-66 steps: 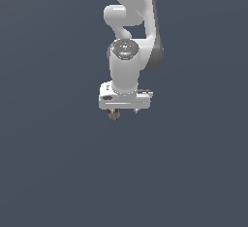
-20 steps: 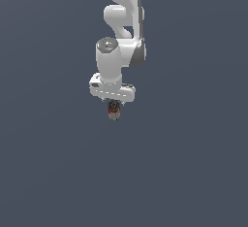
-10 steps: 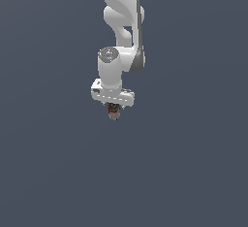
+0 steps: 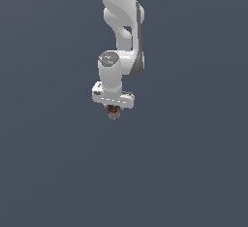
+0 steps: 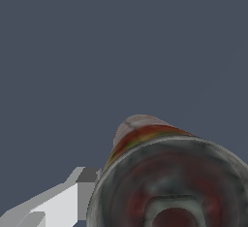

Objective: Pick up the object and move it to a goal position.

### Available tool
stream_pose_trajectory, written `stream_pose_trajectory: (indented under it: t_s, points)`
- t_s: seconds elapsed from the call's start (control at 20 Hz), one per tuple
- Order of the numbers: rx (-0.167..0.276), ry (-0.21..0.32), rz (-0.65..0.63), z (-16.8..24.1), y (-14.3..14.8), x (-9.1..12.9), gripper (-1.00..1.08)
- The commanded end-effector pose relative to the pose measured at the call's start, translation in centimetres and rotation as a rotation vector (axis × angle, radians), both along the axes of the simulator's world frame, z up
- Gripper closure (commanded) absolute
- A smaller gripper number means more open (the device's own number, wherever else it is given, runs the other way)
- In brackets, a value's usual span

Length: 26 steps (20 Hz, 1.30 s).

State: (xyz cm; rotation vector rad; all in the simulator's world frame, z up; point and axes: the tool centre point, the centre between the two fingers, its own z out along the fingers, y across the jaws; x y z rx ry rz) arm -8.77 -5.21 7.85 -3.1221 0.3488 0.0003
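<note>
White arm (image 4: 118, 71) pointing down, jaws closed narrowly around the tiny red-and-white object (image 4: 114, 113), plain grey backdrop

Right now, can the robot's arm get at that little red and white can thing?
Yes, it looks like it already has it. The object sits right under the white end effector, between its fingers, and nothing else is around. In the wrist view the object fills the lower right of the picture beside one finger.
</note>
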Motion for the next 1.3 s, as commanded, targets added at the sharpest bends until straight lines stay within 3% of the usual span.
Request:
stream_pose_trajectory:
  t_s: [0.0,0.65,1.25]
  points:
    - [0.000,0.000,0.000,-0.1,0.0,0.0,1.08]
    - [0.000,0.000,0.000,1.4,-0.1,0.1,1.08]
    - [0.000,0.000,-0.001,10.1,-0.6,0.9,1.08]
